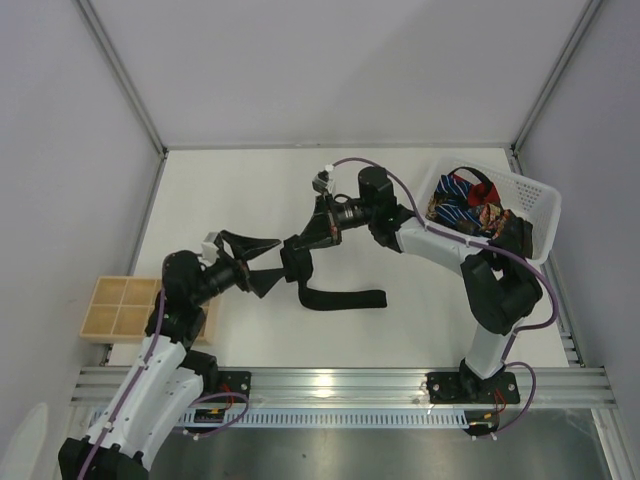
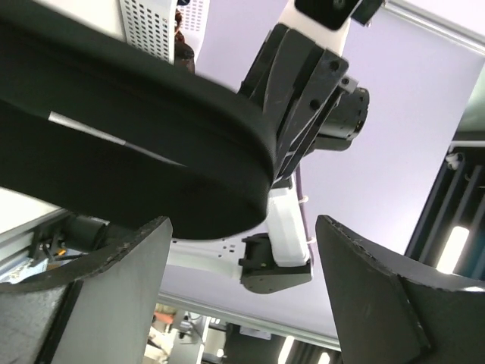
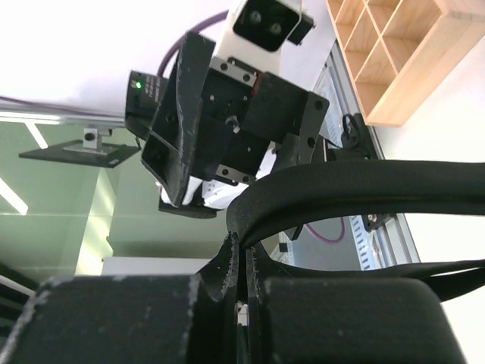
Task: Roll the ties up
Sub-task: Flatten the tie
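Note:
A plain black tie is pinched in my right gripper, which is shut on it above the table's middle. From the grip the tie loops and drops to the table, its tail lying flat to the right. My left gripper stands open just left of the hanging tie. In the left wrist view the black tie fills the upper left beyond the spread fingers, and nothing lies between them. Other ties, striped, red and patterned, lie in the basket.
A white lattice basket stands at the back right beside the right arm's elbow. A wooden compartment box sits at the table's left edge, also seen as the wooden box. Purple cables run along the right arm.

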Motion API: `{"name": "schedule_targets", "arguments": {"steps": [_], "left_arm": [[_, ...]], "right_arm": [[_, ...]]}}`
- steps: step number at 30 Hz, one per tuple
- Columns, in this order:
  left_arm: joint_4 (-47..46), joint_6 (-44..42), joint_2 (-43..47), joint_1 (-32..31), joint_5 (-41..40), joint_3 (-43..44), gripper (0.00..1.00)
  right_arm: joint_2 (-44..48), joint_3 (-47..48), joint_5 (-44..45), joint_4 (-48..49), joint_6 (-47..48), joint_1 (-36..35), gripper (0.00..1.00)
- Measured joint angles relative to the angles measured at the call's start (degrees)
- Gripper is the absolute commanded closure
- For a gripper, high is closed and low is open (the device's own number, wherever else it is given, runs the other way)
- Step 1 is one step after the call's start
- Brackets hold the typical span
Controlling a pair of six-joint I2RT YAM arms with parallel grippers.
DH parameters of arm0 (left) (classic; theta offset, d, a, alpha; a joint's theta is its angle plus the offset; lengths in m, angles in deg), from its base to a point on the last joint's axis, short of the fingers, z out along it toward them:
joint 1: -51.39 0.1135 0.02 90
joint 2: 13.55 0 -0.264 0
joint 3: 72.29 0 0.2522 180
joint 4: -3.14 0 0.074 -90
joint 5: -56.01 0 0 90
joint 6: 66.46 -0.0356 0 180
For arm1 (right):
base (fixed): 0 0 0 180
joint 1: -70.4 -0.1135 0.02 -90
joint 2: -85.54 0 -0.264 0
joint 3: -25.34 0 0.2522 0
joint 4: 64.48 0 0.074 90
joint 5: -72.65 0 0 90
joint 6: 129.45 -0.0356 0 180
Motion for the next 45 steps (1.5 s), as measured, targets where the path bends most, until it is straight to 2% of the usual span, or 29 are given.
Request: {"name": "schedule_targets", "arguments": {"steps": [10, 17, 20, 21, 23, 24, 26, 27, 28, 33, 36, 39, 40, 41, 42, 43, 45], "left_arm": [[-1.4, 1.42, -4.59, 0.0, 0.02, 0.0, 0.16], [-5.16, 1.25, -8.15, 0.0, 0.09, 0.0, 0.28], [-6.43, 0.28, -10.29, 0.0, 0.13, 0.04, 0.43], [-6.88, -0.17, -11.08, 0.0, 0.2, 0.04, 0.51], [-7.56, -1.38, -12.61, 0.04, 0.28, 0.26, 0.57], [-6.99, -2.51, -13.27, 0.22, 0.37, 0.74, 0.64], [-4.96, -6.01, -15.06, 0.61, 0.5, 2.93, 0.73], [-3.87, -8.44, -16.13, 0.9, 0.48, 4.59, 0.82], [-2.75, -10.69, -17.2, 1.09, 0.46, 6.32, 0.86], [5.09, -27.98, -25.27, 1.46, 0.72, 19.41, 1.0], [9.92, -38.56, -29.92, 1.4, 0.5, 26.45, 1.0], [14.27, -47.84, -33.14, 1.7, -3.13, 30.56, 0.99], [14.99, -49.79, -33.55, 1.97, -4.46, 30.95, 1.0], [15.72, -52.22, -34.05, 2.34, -6.43, 31.06, 1.0], [16.48, -54.55, -34.49, 2.89, -8.46, 31.06, 1.0], [17.27, -56.43, -34.99, 3.52, -10.29, 31.06, 1.0], [18.03, -59.8, -36.13, 5.09, -13.49, 30.86, 1.0]], "right_arm": [[0.09, 0.0, -0.07, -2.29, 2.12, -3.52, 1.0], [2.1, -0.35, 0.0, -2.8, 2.12, -5.6, 1.0], [4.35, -1.18, 0.04, -4.07, 2.6, -5.9, 1.0], [5.11, -1.22, 0.13, -5.33, 3.1, -5.9, 1.0], [6.25, -1.07, 0.61, -9.07, 5.79, -5.88, 1.0], [6.54, -0.81, 1.01, -11.78, 7.39, -5.86, 1.0], [6.58, 0.0, 1.81, -17.25, 10.51, -5.75, 1.0], [6.45, 0.46, 2.27, -20.35, 11.91, -5.7, 1.0], [6.23, 0.85, 2.62, -22.97, 13.22, -5.64, 1.0], [2.69, 4.98, 4.46, -33.86, 18.95, -4.94, 1.0], [-0.9, 9.03, 6.43, -37.94, 21.42, -3.58, 1.0], [-5.07, 13.84, 7.54, -41.68, 22.82, -2.6, 1.0], [-6.86, 15.76, 7.93, -42.86, 23.15, -2.45, 0.97], [-9.11, 18.21, 8.35, -44.04, 23.43, -2.4, 0.89], [-11.78, 20.85, 8.76, -45.31, 23.69, -2.43, 0.78], [-14.1, 23.47, 9.09, -46.86, 24.06, -2.49, 0.56], [-21.03, 31.63, 10.69, -51.56, 26.49, -2.8, 0.46]]}}
